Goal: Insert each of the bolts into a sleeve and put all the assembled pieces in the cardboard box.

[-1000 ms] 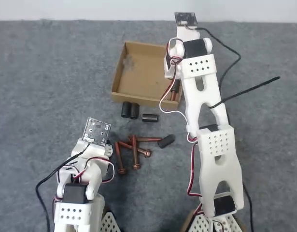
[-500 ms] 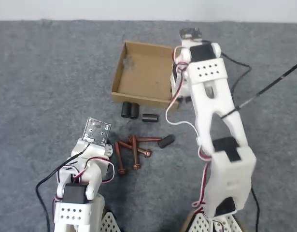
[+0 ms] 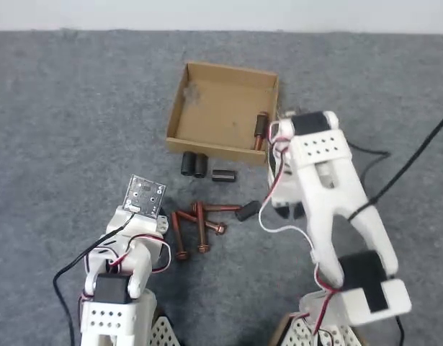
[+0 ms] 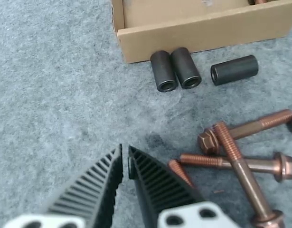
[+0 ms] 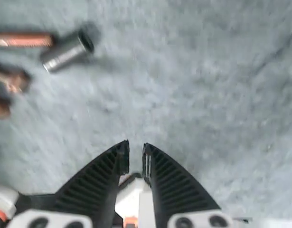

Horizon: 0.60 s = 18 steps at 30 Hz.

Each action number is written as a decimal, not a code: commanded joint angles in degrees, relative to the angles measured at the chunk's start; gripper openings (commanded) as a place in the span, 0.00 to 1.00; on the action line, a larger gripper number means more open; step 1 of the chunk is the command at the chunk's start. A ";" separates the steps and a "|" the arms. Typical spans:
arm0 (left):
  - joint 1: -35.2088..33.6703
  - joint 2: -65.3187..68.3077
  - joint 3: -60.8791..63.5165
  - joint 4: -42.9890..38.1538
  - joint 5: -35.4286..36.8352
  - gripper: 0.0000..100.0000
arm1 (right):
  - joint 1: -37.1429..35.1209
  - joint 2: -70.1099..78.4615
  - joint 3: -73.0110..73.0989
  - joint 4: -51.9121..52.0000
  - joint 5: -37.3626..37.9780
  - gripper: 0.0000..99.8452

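High view: one assembled piece (image 3: 261, 130) lies in the cardboard box (image 3: 207, 148), so the next pairing seems due.

Left wrist view: the left pincer (image 4: 126, 164) is narrow and empty, with bolts (image 4: 240, 162) just beside it and sleeves (image 4: 183, 66) beyond.

Right wrist view: the right pincer (image 5: 135, 154) is narrow and empty, with a lone sleeve (image 5: 67, 50) ahead. It must open to grasp.

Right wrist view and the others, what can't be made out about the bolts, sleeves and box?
- Right wrist view: the bolt beside the sleeve is cut off by the frame edge, head unseen.
- Left wrist view: the cardboard box is cut by the frame edge, most of its inside unseen.
- High view: the assembled piece in the box is too small to judge how deep its bolt sits.
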State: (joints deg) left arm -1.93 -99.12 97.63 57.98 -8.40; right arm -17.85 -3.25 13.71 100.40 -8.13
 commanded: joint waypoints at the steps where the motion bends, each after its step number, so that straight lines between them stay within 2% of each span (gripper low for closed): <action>1: 0.09 1.32 -0.75 -1.14 -0.35 0.02 | 0.31 -5.67 4.92 1.63 3.52 0.04; 6: 0.09 1.32 -0.75 -1.14 -0.35 0.02 | -0.13 -7.43 10.11 1.54 20.92 0.04; 9: 0.09 1.32 -0.75 -1.14 -0.35 0.02 | -0.13 -7.87 11.25 -0.04 26.90 0.04; 13: 0.09 1.32 -0.75 -1.14 -0.35 0.02 | -0.22 -7.96 12.31 -7.34 33.49 0.04; 18: 0.09 1.32 -0.75 -1.14 -0.35 0.02 | -0.22 -7.69 12.31 -19.65 48.97 0.05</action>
State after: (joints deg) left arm -1.93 -99.12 97.63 57.98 -8.40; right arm -17.85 -8.09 26.02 86.86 32.13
